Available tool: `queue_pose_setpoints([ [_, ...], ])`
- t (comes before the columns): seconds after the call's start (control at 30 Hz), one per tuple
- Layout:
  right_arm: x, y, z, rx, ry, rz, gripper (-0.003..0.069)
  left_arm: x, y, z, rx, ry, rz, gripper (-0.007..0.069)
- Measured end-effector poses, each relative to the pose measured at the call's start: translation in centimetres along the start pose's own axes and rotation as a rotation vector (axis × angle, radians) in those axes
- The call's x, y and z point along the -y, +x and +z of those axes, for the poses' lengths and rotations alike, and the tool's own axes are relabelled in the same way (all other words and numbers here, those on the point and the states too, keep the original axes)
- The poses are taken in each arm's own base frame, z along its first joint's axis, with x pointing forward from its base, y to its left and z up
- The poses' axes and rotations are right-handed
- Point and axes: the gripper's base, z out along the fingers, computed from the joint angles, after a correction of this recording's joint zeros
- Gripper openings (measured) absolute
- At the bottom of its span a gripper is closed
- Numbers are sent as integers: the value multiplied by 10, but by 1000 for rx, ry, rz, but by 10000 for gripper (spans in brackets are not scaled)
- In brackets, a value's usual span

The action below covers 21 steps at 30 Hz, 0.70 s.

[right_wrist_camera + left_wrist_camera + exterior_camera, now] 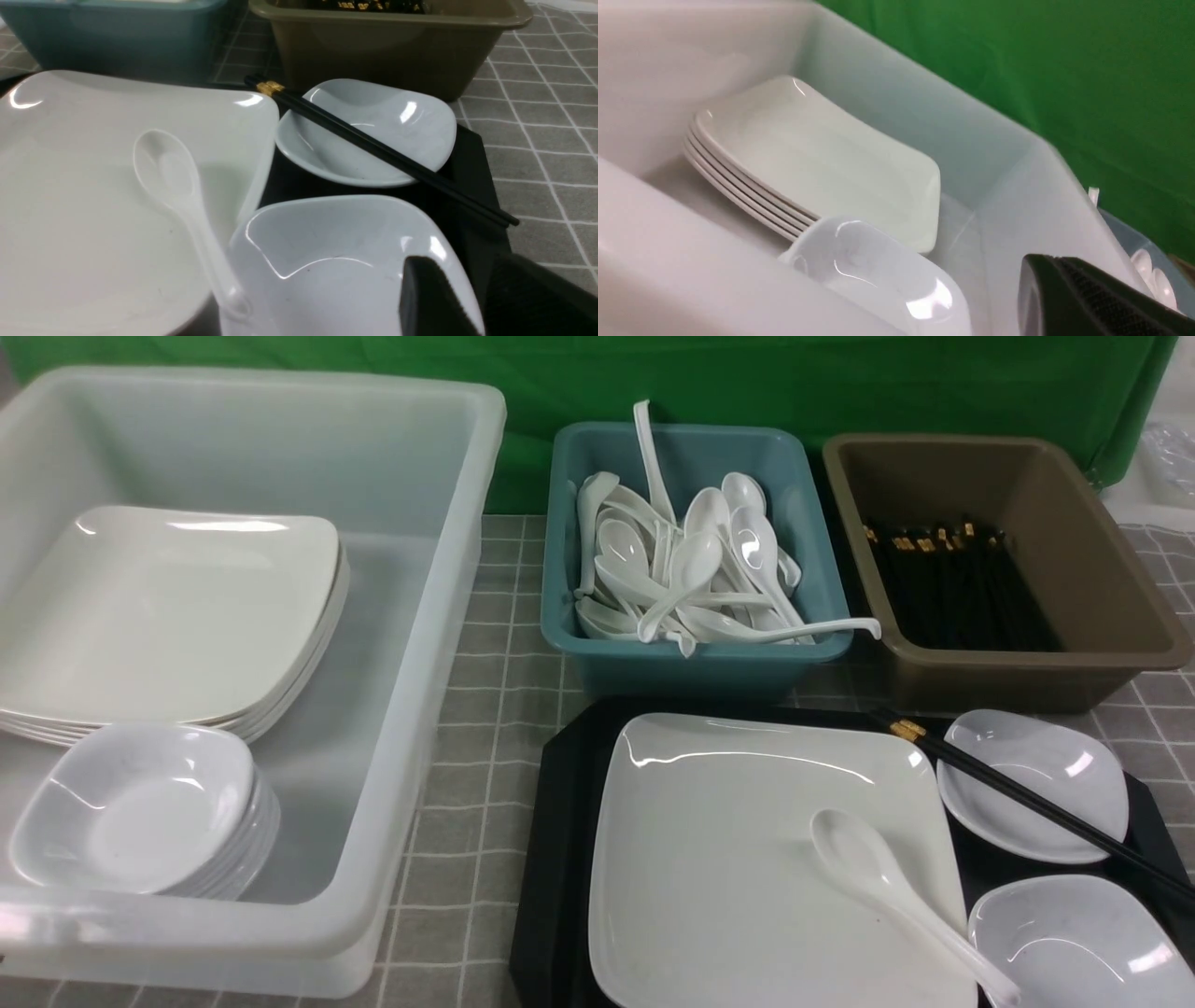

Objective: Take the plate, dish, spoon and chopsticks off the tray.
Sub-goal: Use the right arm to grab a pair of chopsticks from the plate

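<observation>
A black tray (560, 859) holds a large white square plate (747, 859) with a white spoon (896, 896) lying on it. Two small white dishes sit at the tray's right, one far (1032, 784) and one near (1074, 943). Black chopsticks (1027, 803) lie across the far dish. In the right wrist view my right gripper (460, 270) hovers open above the near dish's (327, 270) right side. Only one left finger (1069, 294) shows, over the clear tub. No gripper shows in the front view.
A clear tub (439, 616) at the left holds stacked plates (168, 616) and stacked dishes (140, 812). A teal bin (569, 569) of white spoons and a brown bin (1102, 551) of black chopsticks stand behind the tray. A grey checked cloth covers the table.
</observation>
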Motion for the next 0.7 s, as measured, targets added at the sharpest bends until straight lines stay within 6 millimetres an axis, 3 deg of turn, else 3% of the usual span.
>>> queue_pose_setpoints([
  [0.17,0,0,0,0,0,0,238,37,-36,7,-198,94,142,22],
  [0.3,0,0,0,0,0,0,238,60,-50,14,-456,187,280,22],
  [0.5,0,0,0,0,0,0,238,68,-53,37,-649,220,331,22],
  [0.7,0,0,0,0,0,0,238,75,-26,70,-816,284,392,22],
])
